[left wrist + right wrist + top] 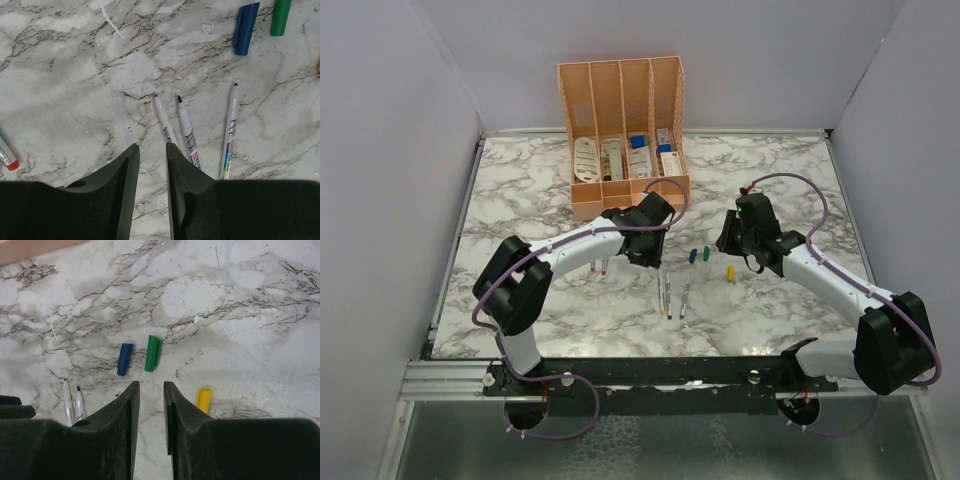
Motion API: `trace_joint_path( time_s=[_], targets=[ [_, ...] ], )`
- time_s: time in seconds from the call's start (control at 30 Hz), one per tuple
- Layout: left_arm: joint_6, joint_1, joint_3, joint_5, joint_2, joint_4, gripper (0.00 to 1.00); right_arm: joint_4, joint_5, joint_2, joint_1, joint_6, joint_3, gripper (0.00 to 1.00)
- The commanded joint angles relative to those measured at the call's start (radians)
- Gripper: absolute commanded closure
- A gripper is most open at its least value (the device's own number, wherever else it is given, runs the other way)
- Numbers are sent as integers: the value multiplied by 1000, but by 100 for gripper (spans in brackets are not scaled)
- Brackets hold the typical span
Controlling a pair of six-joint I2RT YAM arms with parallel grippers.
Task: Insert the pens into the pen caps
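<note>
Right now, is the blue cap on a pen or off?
Off. The blue cap lies on its side by itself, next to the green cap, with no pen in it.

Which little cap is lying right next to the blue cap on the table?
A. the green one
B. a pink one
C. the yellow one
A: the green cap lies side by side with the blue cap, while the yellow cap sits further off by itself, and no pink cap is in view.
</note>
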Motion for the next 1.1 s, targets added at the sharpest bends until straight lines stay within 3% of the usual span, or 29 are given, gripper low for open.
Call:
trace_joint_path(
  time_s=[0.0,1.07],
  targets=[
    [-3,-28,86,-4,56,-93,70,-10,40,-17,6,31,-7,74],
    [-31,-93,146,-46,178,-164,64,3,-9,18,6,17,-5,75]
  ],
)
